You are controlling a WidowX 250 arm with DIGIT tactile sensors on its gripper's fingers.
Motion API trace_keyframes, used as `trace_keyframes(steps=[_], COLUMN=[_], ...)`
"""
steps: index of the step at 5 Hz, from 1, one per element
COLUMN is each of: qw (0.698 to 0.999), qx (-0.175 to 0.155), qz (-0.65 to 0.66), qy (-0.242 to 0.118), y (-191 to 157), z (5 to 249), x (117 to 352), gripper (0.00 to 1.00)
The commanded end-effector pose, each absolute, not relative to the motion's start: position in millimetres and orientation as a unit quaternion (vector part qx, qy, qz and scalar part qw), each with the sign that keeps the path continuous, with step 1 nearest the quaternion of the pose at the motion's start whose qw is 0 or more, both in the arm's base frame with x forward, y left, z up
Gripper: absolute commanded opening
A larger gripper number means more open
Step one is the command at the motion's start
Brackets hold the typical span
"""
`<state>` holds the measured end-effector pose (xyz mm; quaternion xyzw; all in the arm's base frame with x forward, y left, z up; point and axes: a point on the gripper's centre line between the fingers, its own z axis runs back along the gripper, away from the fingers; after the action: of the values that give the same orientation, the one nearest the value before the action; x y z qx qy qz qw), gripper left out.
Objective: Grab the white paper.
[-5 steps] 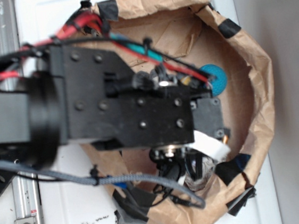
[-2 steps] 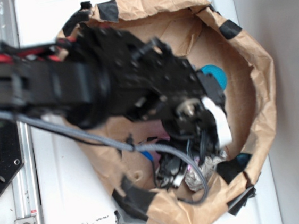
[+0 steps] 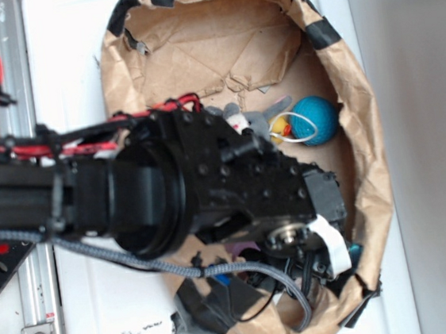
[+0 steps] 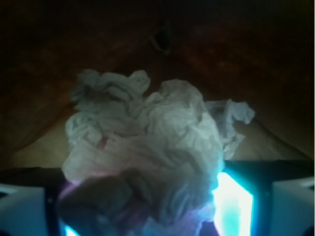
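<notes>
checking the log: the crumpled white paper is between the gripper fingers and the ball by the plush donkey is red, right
Not quite: the ball beside the plush donkey is blue, as the exterior view shows. The crumpled white paper does sit between the gripper fingers in the wrist view.

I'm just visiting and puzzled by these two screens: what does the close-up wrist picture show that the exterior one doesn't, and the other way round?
Only the wrist view shows the white paper, a crumpled ball filling the frame right at the gripper.

Only the exterior view shows the blue ball, the grey plush donkey and the black arm, which hides the paper.

Both show the brown paper sheet as surroundings.
</notes>
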<state>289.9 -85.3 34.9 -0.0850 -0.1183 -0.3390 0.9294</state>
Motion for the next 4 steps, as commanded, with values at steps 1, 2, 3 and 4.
trace_keyframes(steps=[1, 2, 3, 4], qw=[0.941, 0.951, 0.957, 0.965], qx=[-0.063, -0.052, -0.035, -0.016], qz=[-0.295, -0.257, -0.221, -0.189], qy=[-0.155, -0.166, -0.184, -0.182], y=[-84, -59, -31, -8], z=[53, 66, 90, 107], x=[317, 318, 303, 292], gripper=[0.0, 0.0, 0.0, 0.0])
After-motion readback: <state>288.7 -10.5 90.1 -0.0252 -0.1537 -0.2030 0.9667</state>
